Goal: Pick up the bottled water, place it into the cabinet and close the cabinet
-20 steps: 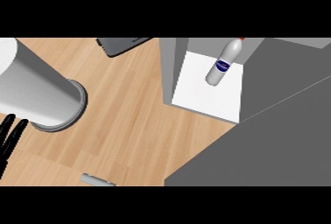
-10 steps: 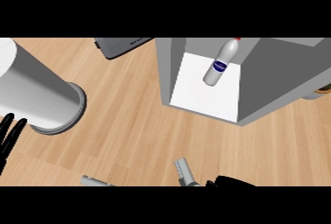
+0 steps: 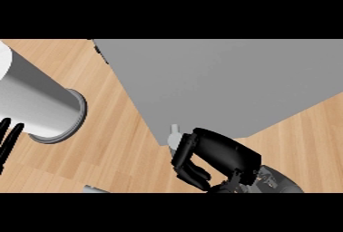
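Bottled water nowhere to be seen from the head view — presumably behind the grey face of the cabinet point(image 3: 221, 81), though impossible to tell from here. Cabinet filling the upper middle and right as one flat grey panel, narrowing to a lower corner near the middle of the view. Just at that corner, a small pale handle-like piece point(image 3: 173, 134), touching or nearly touching the right hand point(image 3: 218, 156). Right hand black, entering from the lower edge on a grey forearm, its fingers point(image 3: 191, 171) curled inward and down beside the pale piece — whether clamped on it or merely against it, cannot tell. Wooden table point(image 3: 120, 149) showing to the left of the cabinet and again at the lower right. On the left, a large white cylinder point(image 3: 33, 102) with a grey rim, over the table's wood. Left hand point(image 3: 8, 138) at the far left edge, below the cylinder, fingers straight, apart and pointing up, resting. A small grey object point(image 3: 95, 190) at the bottom edge, mostly cut off.
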Robot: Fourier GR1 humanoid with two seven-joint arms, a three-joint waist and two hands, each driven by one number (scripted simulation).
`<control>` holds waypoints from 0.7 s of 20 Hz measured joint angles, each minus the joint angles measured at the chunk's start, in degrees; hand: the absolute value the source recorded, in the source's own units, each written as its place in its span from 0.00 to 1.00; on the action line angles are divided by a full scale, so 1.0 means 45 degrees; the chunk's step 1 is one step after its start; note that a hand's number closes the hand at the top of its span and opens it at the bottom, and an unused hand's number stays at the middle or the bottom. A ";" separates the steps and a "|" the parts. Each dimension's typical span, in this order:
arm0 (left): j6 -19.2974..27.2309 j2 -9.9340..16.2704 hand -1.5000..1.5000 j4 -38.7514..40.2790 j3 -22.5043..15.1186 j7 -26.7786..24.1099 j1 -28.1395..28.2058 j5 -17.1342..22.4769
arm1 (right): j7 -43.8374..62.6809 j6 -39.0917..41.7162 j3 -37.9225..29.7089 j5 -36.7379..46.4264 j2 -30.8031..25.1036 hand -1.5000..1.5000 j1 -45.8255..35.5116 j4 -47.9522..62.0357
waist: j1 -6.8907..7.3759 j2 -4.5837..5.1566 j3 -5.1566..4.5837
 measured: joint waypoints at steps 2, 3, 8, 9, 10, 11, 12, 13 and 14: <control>-0.0037 -0.0006 0.00 0.0063 0.0048 -0.0016 0.0009 0.0020 | 0.0225 -0.0733 -0.0374 0.0289 0.0354 1.00 -0.0984 0.0971 | -0.0099 -0.0015 0.0029; -0.0073 -0.0014 0.00 0.0122 0.0073 -0.0035 0.0031 0.0026 | 0.0273 -0.1104 -0.0592 0.0445 0.0485 1.00 -0.1484 0.1467 | -0.0143 -0.0018 0.0038; -0.0177 -0.0035 0.00 0.0314 0.0251 -0.0106 0.0121 0.0109 | 0.0222 -0.3226 -0.1609 0.0877 0.0899 1.00 -0.3968 0.3859 | -0.0329 -0.0071 0.0073; -0.0194 -0.0062 0.00 0.0371 0.0266 -0.0114 0.0122 0.0128 | 0.0179 -0.3576 -0.1709 0.0862 0.0965 1.00 -0.4339 0.4318 | -0.0389 -0.0074 0.0084; -0.0235 -0.0065 0.00 0.0432 0.0290 -0.0129 0.0146 0.0127 | 0.0217 -0.3897 -0.1760 0.0812 0.0999 1.00 -0.4588 0.4667 | -0.0436 -0.0099 0.0105; -0.0315 -0.0072 0.00 0.0441 0.0308 -0.0163 0.0194 0.0128 | 0.0269 -0.4199 -0.1788 0.0745 0.1021 1.00 -0.4785 0.4953 | -0.0469 -0.0133 0.0129; -0.0391 -0.0063 0.00 0.0471 0.0351 -0.0176 0.0215 0.0164 | 0.0257 -0.4487 -0.1763 0.0689 0.1033 1.00 -0.4939 0.5203 | -0.0508 -0.0174 0.0151; -0.0426 -0.0044 0.00 0.0467 0.0392 -0.0165 0.0225 0.0212 | 0.0281 -0.4761 -0.1745 0.0607 0.1049 1.00 -0.5082 0.5415 | -0.0546 -0.0206 0.0172; -0.0432 -0.0062 0.00 0.0444 0.0399 -0.0184 0.0260 0.0200 | 0.0256 -0.5013 -0.1729 0.0517 0.1070 1.00 -0.5193 0.5612 | -0.0581 -0.0242 0.0186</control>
